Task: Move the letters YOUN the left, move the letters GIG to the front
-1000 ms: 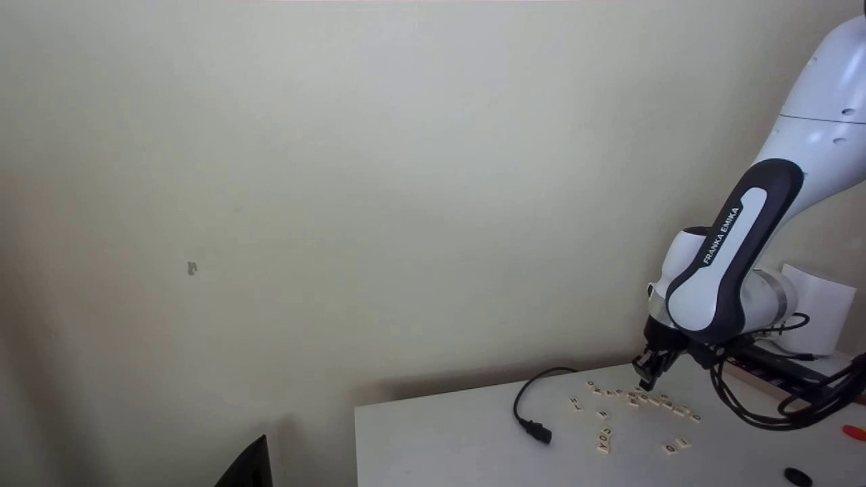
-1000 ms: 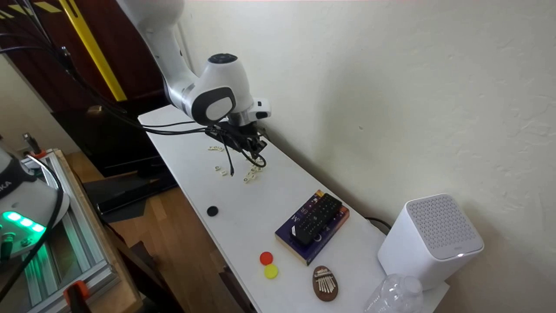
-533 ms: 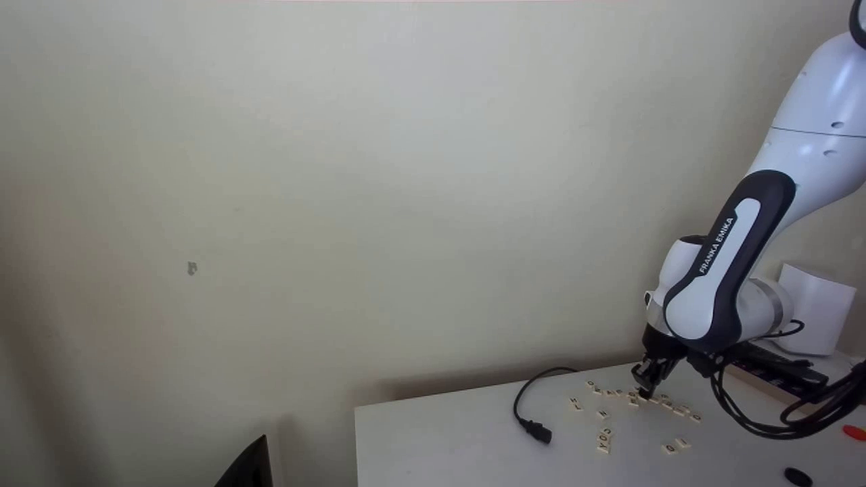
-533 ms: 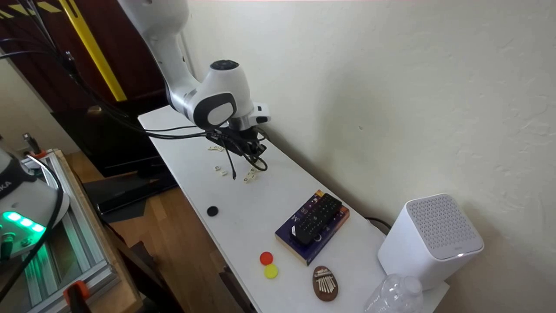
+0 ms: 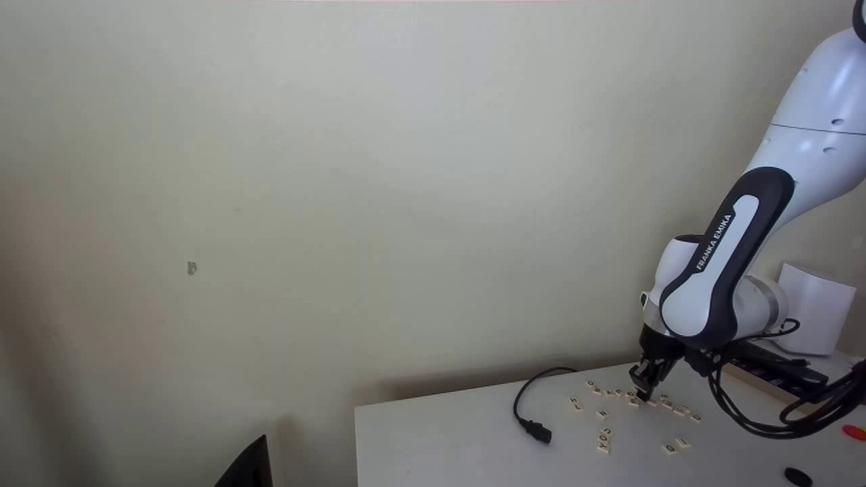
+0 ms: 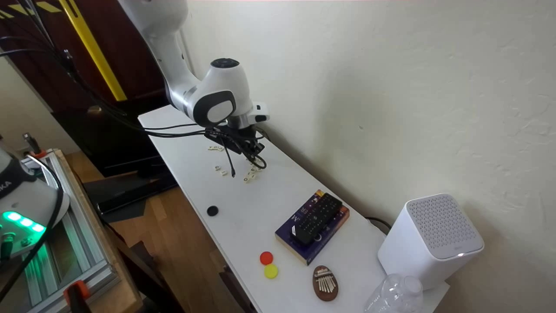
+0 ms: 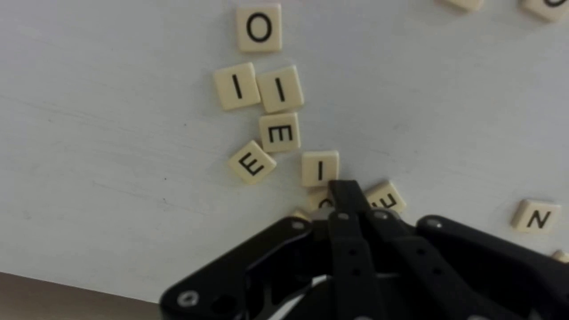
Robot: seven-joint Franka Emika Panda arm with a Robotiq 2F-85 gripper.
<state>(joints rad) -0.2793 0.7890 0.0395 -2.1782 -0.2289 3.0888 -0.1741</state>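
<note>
In an exterior view, a Y tile (image 5: 603, 448) sits at the near end of a short column of small tiles (image 5: 605, 436), whose long axis runs upward in that view, on the smooth white worktop (image 5: 433, 446). In the wrist view the tiles are cream squares with softened corners and bold black capitals, flat on faintly scuffed white. Leftmost is a first I tile (image 7: 236, 86), its stroke leaning left at the top; below it comes a tilted E tile (image 7: 252, 162), and above, a squarely set O tile (image 7: 259, 27). A second I tile (image 7: 280, 89) touches the first and leans likewise, over a sideways E tile (image 7: 279, 132). Next, a third I tile (image 7: 320, 169) has its stroke vertical, just above a partly hidden tile (image 7: 317, 198). There the black, jointed tool (image 7: 349, 191) has its fingers together; whether it touches a tile cannot be told. Just right of it, an overlapped E tile (image 7: 386, 195) slants, and well apart lies an N tile (image 7: 536, 216), tipped slightly right.
</note>
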